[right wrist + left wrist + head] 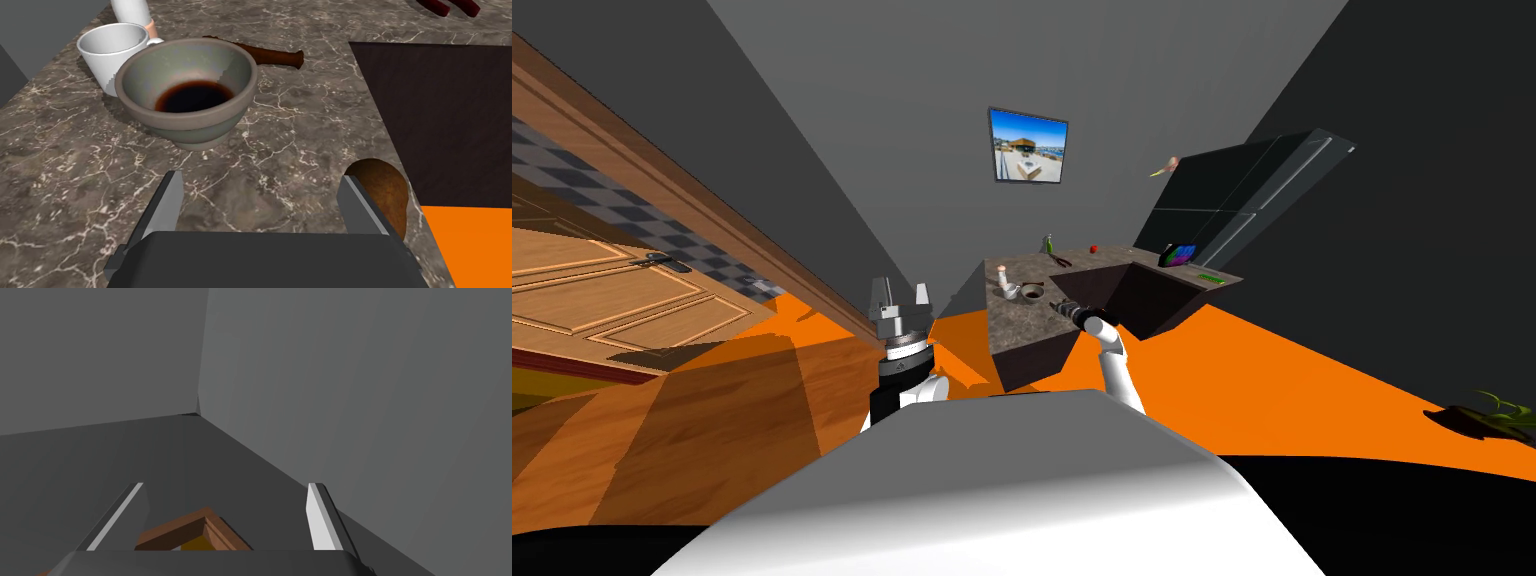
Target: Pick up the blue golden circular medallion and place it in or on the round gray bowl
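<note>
Hovering right gripper [260, 177] over the brown marbled counter [75, 165], aimed at the bowl [200, 132]. Fingers spread wide, with bare counter between them. The bowl sits just past the fingertips, apart from them. It's upright, grey-green, with a dark brown bottom. Head view has the same gripper [1062, 307] just beside the bowl [1032, 293], on the side toward the dark recess [1132, 290] in the counter.

Around the bowl:
- White cup [112, 50] is tight against its rim on the side away from the recess. Can't tell whether they touch.
- White bottle with an orange band [131, 12] stands behind the cup, farther from the bowl.
- Brown wooden stick [270, 54] lies flat behind the bowl, on the far side from the gripper.
- Brown rounded lump [385, 192] lies on the recess side of the bowl, by the counter edge. One finger partly hides it.

Medallion: can't tell which item it is. A small blue multicoloured thing [1179, 254] stands well apart from the bowl, across the recess. It's too small to identify.

Left gripper [900, 292] is raised off the counter, well apart from the bowl on the side away from the recess. Its fingers point up, spread and empty, and the left wrist view [226, 485] shows the same.
</note>
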`<state>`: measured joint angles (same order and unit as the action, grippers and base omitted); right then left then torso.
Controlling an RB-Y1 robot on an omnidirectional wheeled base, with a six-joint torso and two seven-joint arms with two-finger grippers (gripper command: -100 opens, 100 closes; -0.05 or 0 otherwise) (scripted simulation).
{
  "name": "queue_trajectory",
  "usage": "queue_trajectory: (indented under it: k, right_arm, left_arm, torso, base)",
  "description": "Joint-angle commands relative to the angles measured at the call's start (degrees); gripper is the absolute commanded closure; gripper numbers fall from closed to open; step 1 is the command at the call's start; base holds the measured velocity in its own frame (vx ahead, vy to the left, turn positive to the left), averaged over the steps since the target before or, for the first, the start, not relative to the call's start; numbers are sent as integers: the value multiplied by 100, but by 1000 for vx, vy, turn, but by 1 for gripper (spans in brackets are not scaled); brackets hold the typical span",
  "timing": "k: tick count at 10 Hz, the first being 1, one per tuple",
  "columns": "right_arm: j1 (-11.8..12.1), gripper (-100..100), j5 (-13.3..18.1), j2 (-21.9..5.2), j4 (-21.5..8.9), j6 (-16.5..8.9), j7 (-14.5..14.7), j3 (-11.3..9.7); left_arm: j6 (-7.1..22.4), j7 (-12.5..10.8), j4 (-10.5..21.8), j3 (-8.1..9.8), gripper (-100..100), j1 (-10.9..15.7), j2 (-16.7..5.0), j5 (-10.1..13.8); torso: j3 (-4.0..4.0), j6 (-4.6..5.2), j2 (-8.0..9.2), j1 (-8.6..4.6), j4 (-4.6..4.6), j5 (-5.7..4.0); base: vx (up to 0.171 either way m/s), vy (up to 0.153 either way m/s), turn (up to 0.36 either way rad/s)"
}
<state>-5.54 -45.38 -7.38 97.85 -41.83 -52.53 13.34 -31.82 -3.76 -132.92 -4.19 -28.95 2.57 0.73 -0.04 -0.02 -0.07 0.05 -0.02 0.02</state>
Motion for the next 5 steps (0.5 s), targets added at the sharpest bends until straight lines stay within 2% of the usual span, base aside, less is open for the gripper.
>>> queue_trajectory:
  k: [1,5]
  right_arm:
    - [22,-100,-87,12,-109,-167,11,29]
    - [97,-100,-185,282,-444,-844,-124,239]
  left_arm:
    - [0,0,0,0,0,0,0,0]
    - [0,0,0,0,0,0,0,0]
  torso:
    - [0,0,0,0,0,0]
    - [-1,0,-1,-2,0,0]
  base:
    - [10,11,-8]
    - [17,7,-21]
